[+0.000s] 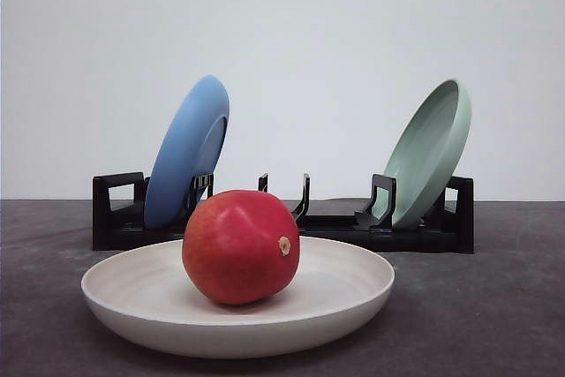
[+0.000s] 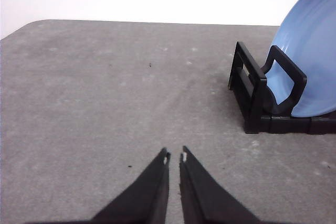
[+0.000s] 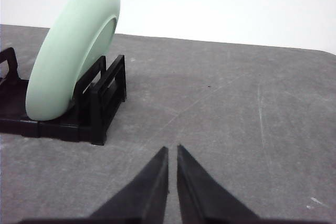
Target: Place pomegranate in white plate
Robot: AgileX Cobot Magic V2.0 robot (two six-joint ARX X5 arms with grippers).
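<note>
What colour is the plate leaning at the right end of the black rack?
Pale green plate; clearest in the right wrist view.

- I'm looking at a grey table (image 1: 494, 306), matte and faintly mottled, running back to a plain white wall.
- Sitting directly on it, nearest my front camera, is the white plate (image 1: 132, 302), round and shallow, resting flat.
- Behind the plate, further back on the table, a black rack (image 1: 335, 229) stretches across, its base flat on the surface.
- From the left wrist camera I see one end of that rack (image 2: 257, 103) on the same grey top, with a few small dark specks on the bare surface nearby.
- From the right wrist camera, the rack's other end (image 3: 105, 103) stands on the table, with faint pale scuff lines across the bare surface beside it.
</note>
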